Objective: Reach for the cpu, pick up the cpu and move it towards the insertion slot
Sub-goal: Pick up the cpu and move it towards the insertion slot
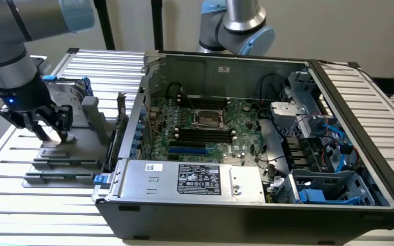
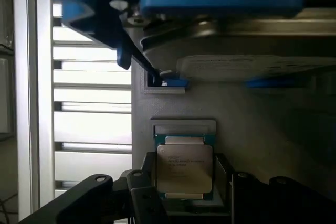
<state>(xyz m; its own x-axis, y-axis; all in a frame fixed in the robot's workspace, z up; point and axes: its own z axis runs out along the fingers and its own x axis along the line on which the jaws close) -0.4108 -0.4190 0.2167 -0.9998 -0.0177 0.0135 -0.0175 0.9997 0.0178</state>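
Observation:
The cpu (image 2: 185,167), a small flat square with a silvery top and a green rim, lies in a grey holder (image 2: 184,126) on the fixture outside the computer case. My gripper (image 2: 185,184) is lowered onto it, one black finger (image 2: 147,179) against each side of the chip, shut on it. In the exterior view my gripper (image 1: 52,128) is down at the grey fixture (image 1: 60,164) on the exterior view's left. The insertion slot (image 1: 207,119), a shiny metal frame with a dark centre, sits on the green board inside the open case, well to the right of my gripper.
An upright silver hard drive (image 1: 70,97) with blue edges stands just behind my gripper. The case wall (image 1: 132,128) lies between the fixture and the board. Black memory slots (image 1: 204,136), cables and a power supply (image 1: 197,179) surround the socket. A second arm (image 1: 241,25) hangs behind the case.

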